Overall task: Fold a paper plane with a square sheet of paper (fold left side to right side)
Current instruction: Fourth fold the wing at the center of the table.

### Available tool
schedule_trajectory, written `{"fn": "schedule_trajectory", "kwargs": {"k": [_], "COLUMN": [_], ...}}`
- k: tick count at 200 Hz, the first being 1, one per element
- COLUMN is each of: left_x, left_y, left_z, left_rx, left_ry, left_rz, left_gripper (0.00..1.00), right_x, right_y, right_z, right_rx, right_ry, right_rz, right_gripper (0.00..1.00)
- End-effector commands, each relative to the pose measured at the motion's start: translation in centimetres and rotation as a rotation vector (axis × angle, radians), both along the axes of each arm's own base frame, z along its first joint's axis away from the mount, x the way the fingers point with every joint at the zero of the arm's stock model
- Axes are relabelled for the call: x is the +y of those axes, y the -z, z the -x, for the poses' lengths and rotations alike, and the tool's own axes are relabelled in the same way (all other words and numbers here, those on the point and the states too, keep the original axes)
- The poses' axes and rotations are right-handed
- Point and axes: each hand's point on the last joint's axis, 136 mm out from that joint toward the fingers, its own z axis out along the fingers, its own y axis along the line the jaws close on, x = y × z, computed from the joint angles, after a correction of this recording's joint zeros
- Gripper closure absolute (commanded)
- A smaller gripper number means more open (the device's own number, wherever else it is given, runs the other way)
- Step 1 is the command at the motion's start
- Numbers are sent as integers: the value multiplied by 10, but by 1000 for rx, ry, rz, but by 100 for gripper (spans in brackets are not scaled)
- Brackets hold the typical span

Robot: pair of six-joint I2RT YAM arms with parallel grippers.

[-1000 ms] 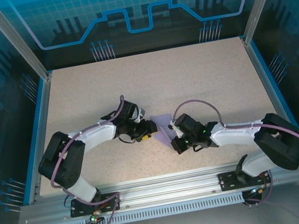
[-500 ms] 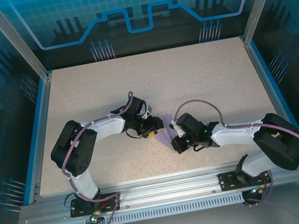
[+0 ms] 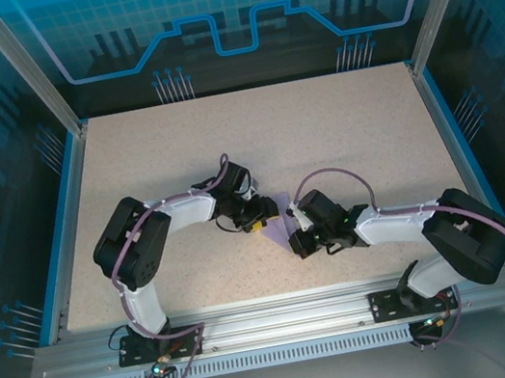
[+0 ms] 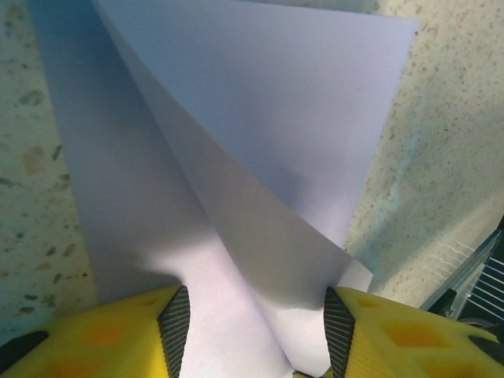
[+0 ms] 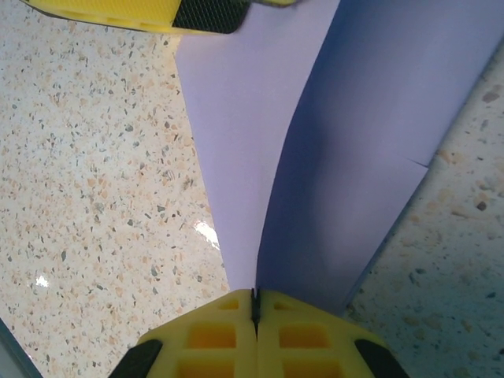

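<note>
The bench (image 3: pixel 339 125) has a matte, pale beige top flecked with brown and grey grains like terrazzo, and it is edged by a blue rim. From overhead, the sheet of paper (image 3: pixel 280 217) lies near the bench's middle, a little toward 6 o'clock, and shows as a small lavender sliver between the two arm tips. The left pincer (image 3: pixel 261 218) is at its 9 o'clock and the right pincer (image 3: pixel 297 239) at its 5 o'clock.

In the left wrist view the sheet (image 4: pixel 260 126) is thin, smooth and unmarked, a pale lavender that goes greyer where shadow falls. One straight-edged flap overlaps the layer beneath, and its slanted edge runs from 11 o'clock down to 5 o'clock. A square corner points toward 1 o'clock. The left pincer (image 4: pixel 253 305) is spread, with the paper running between its yellow plastic fingers. Each finger carries a black pad (image 4: pixel 175 327) with a fine knurled grid. I cannot tell whether the pads touch the sheet.

In the right wrist view the right pincer (image 5: pixel 253 299) is pressed together, pinching the sheet (image 5: pixel 370 118) along a soft, curved ridge that rises from the seam between the yellow fingers. The paper is lighter on the ridge's 9 o'clock side and darker on its 3 o'clock side.
</note>
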Motion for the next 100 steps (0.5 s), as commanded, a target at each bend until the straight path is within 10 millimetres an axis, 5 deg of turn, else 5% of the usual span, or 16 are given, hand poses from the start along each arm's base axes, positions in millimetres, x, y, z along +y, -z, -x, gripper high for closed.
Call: {"fn": "schedule_trajectory", "kwargs": {"k": [1,47,100], "left_x": [3,6,6], "left_y": [11,16,16], "left_z": [5,6,8], "left_rx": [46,57,59], "left_ry": [-8,-7,-6], "left_rz": [-46,-67,-71], "left_gripper": [47,47,47], "right_x": [-2,0,4], "right_y": [4,-9,-45], "right_z": [1,-5,-20], "right_rx": [24,16,48], "right_ry": [11,17,27], "right_rz": [-13,-59,-285], "right_gripper": [94,85,67]}}
